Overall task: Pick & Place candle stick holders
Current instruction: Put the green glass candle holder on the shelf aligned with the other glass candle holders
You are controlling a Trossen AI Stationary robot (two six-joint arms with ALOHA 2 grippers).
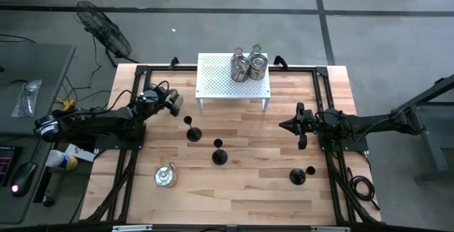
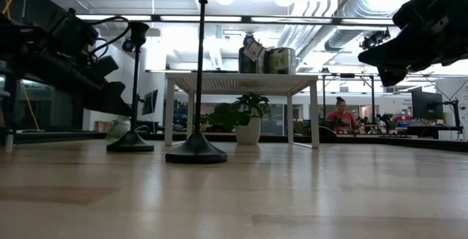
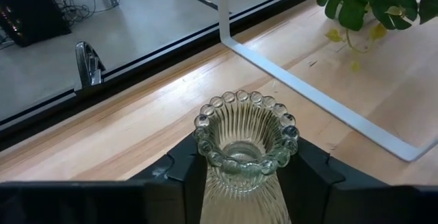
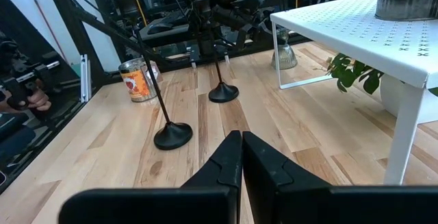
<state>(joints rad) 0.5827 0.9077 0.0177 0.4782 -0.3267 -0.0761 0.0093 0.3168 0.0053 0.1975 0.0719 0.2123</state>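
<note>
Overhead, left gripper (image 1: pixel 172 101) sits left of the white perforated metal rack (image 1: pixel 216 83), which carries squat silvery cans (image 1: pixel 248 67); three black thin-stemmed holders (image 1: pixel 193 133) and one silvery can (image 1: pixel 166 177) stand on the wooden table (image 1: pixel 248 182).

Table-level: two black stems rise before the rack.

Left wrist: its fingers (image 3: pixel 311 166) clamp a clear ribbed glass holder with beaded rim (image 3: pixel 245 142).

Right wrist: right gripper (image 4: pixel 241 159) is pressed closed, empty, above the wood.

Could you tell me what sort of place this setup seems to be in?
Probably a robotics lab or workshop in an open-plan office. Two dark arms are mounted at a wooden table on a concrete floor; the low view shows exposed ceiling ducts and a person at desks with monitors behind.
</note>
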